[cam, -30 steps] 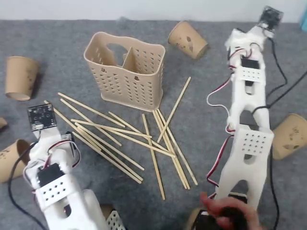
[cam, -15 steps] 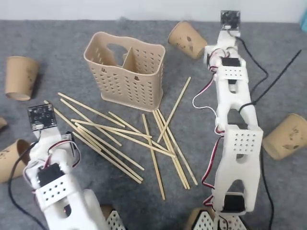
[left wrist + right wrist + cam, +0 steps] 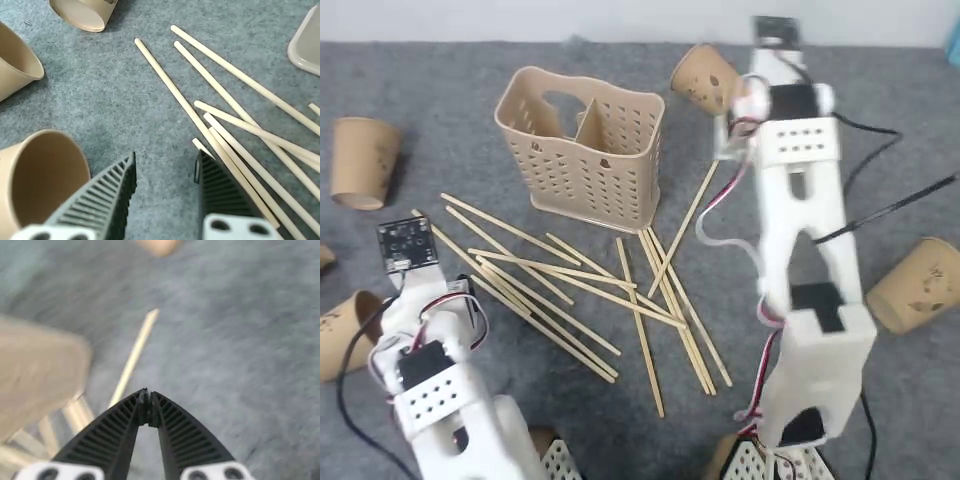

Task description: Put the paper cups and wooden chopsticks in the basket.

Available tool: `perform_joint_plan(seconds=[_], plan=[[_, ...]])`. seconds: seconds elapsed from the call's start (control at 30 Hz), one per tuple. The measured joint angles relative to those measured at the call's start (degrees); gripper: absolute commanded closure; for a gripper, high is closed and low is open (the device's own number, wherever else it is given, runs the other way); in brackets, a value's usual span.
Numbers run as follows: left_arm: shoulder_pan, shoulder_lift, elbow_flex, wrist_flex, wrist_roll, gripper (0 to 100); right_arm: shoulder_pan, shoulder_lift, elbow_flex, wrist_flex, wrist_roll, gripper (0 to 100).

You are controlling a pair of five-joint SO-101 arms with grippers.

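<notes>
The beige slotted basket (image 3: 582, 146) stands upright at the back of the grey mat. Several wooden chopsticks (image 3: 610, 290) lie scattered in front of it. Paper cups lie on their sides at the back (image 3: 706, 80), far left (image 3: 364, 160), near left (image 3: 340, 332) and right (image 3: 918, 285). My left gripper (image 3: 165, 172) hovers open over the mat, between an open-mouthed cup (image 3: 35, 177) and chopstick ends (image 3: 210, 145). My right gripper (image 3: 148, 402) is shut on nothing, low over the mat near one chopstick tip (image 3: 136, 354) beside the basket (image 3: 40, 372).
The right arm (image 3: 800, 160) stretches from the front edge up to the back cup. The left arm (image 3: 430, 370) sits at the front left. Two more cups (image 3: 15, 55) (image 3: 85, 10) lie beyond the left gripper. Bare mat lies between the basket and the far-left cup.
The right arm has swung leftward across the back, toward the back cup and basket. A hand at the front edge has gone. The left arm has not moved.
</notes>
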Motion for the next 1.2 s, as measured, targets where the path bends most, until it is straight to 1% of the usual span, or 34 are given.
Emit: perform_joint_plan(seconds=[0.07,0.17,0.27,0.33,0.43,0.57,0.7,0.9,1.03,1.2], plan=[[-0.6,0.0,0.0,0.0,0.0,82,-4.0,-2.5,-0.1,0.9,0.0,99.0],[-5.1,0.0,-0.1,0.1,0.0,82,-8.6,-3.9,-0.1,0.9,0.0,99.0],[-8.7,0.0,-1.3,2.1,0.0,82,-13.8,-4.0,-0.1,0.4,0.0,98.9],[-10.3,0.0,-2.6,4.1,0.0,82,-17.5,-4.0,-0.1,-3.0,0.0,98.9],[-13.3,0.0,-4.6,6.4,0.0,82,-20.2,-2.5,-0.1,-13.0,0.0,98.9],[-17.7,0.0,-5.0,6.6,0.0,82,-19.7,5.1,-0.1,-30.3,0.0,99.0],[-21.3,0.0,-5.0,5.8,0.0,82,-18.5,12.5,-0.4,-43.6,0.0,99.0],[-23.0,0.0,-5.0,5.1,0.0,82,-14.2,22.1,-4.7,-64.0,0.0,99.0],[-23.0,0.0,-3.8,4.4,0.0,82,-14.3,28.7,-9.6,-70.1,0.1,99.0],[-23.3,-0.1,-3.0,3.3,0.0,82,-14.0,38.7,-19.9,-72.3,7.8,99.0]])
